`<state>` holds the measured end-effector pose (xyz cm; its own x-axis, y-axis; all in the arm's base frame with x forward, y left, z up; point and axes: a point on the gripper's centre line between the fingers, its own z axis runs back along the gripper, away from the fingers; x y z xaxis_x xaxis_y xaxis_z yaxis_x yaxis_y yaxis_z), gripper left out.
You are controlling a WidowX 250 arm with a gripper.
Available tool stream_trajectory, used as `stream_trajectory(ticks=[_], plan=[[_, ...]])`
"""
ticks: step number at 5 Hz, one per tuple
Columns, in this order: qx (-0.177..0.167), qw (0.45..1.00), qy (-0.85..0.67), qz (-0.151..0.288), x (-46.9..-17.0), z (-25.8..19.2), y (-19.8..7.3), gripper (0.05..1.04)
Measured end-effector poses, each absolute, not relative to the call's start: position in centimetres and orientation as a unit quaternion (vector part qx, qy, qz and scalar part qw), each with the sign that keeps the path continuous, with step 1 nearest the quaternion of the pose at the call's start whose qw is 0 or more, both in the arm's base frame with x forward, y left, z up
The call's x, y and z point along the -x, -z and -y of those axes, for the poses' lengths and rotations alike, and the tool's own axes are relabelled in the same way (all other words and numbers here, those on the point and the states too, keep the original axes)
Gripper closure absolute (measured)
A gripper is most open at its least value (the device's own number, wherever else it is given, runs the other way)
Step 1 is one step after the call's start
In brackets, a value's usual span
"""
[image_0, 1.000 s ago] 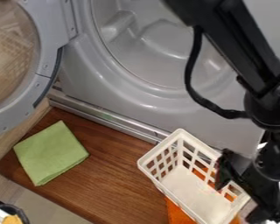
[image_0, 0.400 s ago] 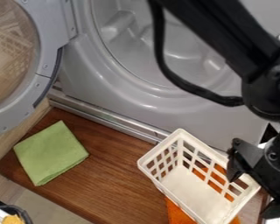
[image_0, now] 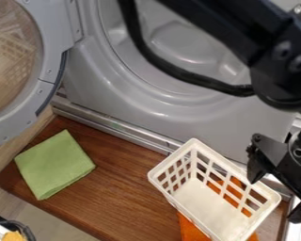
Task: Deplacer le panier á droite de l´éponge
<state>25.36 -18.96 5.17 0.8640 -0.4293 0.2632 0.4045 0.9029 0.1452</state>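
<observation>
Over the right end of the white basket, at the right edge of the view, my black gripper [image_0: 275,200] hangs open, its two fingers spread with nothing seen between them. The white lattice basket [image_0: 209,207] stands upright and empty at the lower right of the brown wooden board. An orange cloth or sponge [image_0: 189,230] lies partly under the basket and also shows through its holes. A folded green cloth [image_0: 54,164] lies flat on the board's left part, well apart from the basket.
Behind the board [image_0: 122,202] stands a grey machine front [image_0: 169,110] with a round opening and a metal strip along its foot. Its round door [image_0: 49,77] stands ajar at the upper left. A dark-rimmed object [image_0: 8,228] is at the lower left corner.
The arm has shifted, and my gripper has moved up and right from inside the basket's right end to its outer edge. More of the basket is uncovered; both cloths stay where they were.
</observation>
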Motion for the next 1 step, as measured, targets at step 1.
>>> stream_trajectory(ticks=[1], plan=[[-0.042,0.965,0.216,0.146,-25.35,18.97,-5.21,0.085]])
